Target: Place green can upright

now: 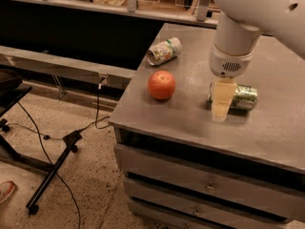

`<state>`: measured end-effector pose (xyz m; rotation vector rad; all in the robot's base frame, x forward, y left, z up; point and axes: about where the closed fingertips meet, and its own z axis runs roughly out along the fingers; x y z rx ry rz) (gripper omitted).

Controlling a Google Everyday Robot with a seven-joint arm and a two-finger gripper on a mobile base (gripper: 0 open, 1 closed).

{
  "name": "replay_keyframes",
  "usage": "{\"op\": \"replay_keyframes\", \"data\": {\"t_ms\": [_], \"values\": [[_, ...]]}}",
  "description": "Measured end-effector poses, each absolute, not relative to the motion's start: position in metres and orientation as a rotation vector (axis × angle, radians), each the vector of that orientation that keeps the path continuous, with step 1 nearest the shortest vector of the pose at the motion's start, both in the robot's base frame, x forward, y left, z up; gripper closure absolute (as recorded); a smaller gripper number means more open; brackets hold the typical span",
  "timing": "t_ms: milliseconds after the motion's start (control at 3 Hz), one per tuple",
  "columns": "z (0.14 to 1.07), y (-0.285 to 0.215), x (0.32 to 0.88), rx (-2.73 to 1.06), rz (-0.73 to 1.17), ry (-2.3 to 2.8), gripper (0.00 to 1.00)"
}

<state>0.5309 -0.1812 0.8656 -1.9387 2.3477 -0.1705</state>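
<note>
The green can (245,97) lies on its side on the grey cabinet top (190,123), right of the orange fruit (161,84). It is shiny green with pale markings. My gripper (220,111) hangs from the white arm and points down at the can's left end, covering that end from view. Its tip is close to the cabinet top, in front of the can. I cannot tell whether it touches the can.
A paler whitish-green dented can (165,50) lies on its side at the back left of the cabinet top. The cabinet's front edge is close below the gripper, with drawers (209,187) under it. A stand and cables (57,161) are on the floor at left.
</note>
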Motion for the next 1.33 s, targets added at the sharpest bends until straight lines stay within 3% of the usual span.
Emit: {"op": "replay_keyframes", "data": {"t_ms": [667, 1333], "values": [[0.838, -0.193, 0.552, -1.843, -0.135, 2.445, 0.00], [0.828, -0.196, 0.555, -1.823, -0.131, 2.476, 0.41]]}}
